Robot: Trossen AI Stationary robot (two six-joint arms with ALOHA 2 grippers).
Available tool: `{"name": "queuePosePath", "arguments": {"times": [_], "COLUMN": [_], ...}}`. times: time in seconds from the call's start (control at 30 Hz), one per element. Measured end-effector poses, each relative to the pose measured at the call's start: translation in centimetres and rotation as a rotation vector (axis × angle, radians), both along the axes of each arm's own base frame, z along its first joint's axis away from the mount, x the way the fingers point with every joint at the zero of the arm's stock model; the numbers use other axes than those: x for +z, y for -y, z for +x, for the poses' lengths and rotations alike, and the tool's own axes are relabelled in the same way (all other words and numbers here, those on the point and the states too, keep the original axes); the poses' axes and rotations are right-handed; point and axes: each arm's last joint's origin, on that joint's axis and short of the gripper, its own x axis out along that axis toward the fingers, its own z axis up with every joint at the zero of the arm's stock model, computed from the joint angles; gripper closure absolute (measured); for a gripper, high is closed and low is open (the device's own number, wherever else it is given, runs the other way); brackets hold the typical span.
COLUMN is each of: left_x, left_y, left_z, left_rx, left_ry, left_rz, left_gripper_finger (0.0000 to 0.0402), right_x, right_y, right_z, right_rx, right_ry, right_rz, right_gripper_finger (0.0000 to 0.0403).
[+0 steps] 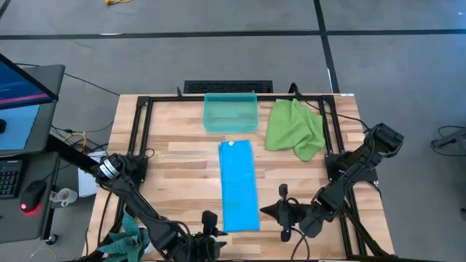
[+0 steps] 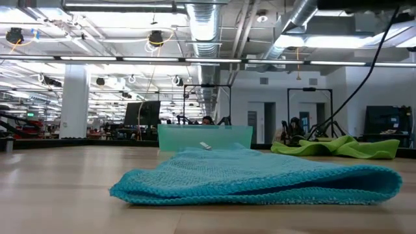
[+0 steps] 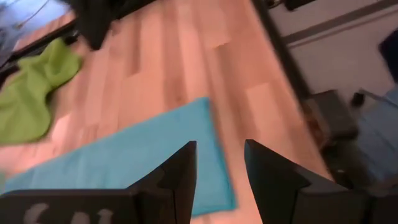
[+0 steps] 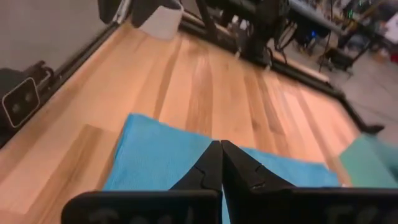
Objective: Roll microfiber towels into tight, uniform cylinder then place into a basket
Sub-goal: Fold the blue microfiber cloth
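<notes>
Jaws first: our left gripper [image 1: 211, 218] has its jaws spread with nothing between them, and our right gripper [image 1: 268, 212] has its jaws pressed together on nothing.

From above, we see the blue microfiber towel [image 1: 239, 185] lying flat as a long folded strip down the middle of the desk [image 1: 175, 156], its near end between the two grippers. The teal basket [image 1: 231, 113] stands at the far edge, just beyond the strip's far end, with nothing rolled inside. The lime green towel [image 1: 295, 128] lies crumpled to the right of the basket.

At desk height, the blue towel's near end is a low, soft fold, not a roll. The basket sits behind it and the green towel far right.

Through the left wrist camera, our spread fingers [image 3: 180, 180] hang above the near left corner of the blue strip, not touching it.

Through the right wrist camera, our closed fingertips [image 4: 221, 163] point over the strip's edge from the right.

We judge the task barely begun: the blue towel is prepared for rolling, but neither towel is rolled or placed.
</notes>
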Motion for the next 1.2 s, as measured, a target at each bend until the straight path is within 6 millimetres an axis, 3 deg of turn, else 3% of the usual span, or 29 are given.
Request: {"name": "queuePosePath", "arguments": {"times": [0.3, 0.53, 0.7, 1.1, 1.2], "left_x": [0.9, -1.3, -2.6, -3.2, -4.1], "left_y": [0.8, -0.7, -1.3, -1.8, -1.8], "left_z": [-0.4, -0.8, -0.8, -0.4, -0.2], "left_rx": [-0.046, 0.054, 0.07, 0.091, 0.084], "left_ry": [0.004, -0.095, -0.108, -0.139, -0.154], "left_rz": [0.025, 0.008, -0.007, -0.061, -0.031], "left_gripper_finger": [0.0274, 0.0274, 0.0274, 0.0274, 0.0274], "right_x": [2.3, 2.1, 1.2, -3.8, -4.7], "right_y": [-1.7, -2.1, -1.8, -2.8, -2.7], "right_z": [0.1, -0.3, -0.3, 0.8, 1.2], "right_rx": [0.122, 0.178, 0.131, 0.104, 0.095], "right_ry": [0.035, -0.008, -0.073, -0.161, -0.172], "right_rz": [0.086, 0.1, 0.127, 0.063, 0.051], "right_gripper_finger": [0.0359, 0.0326, 0.0296, 0.0219, 0.0206]}}
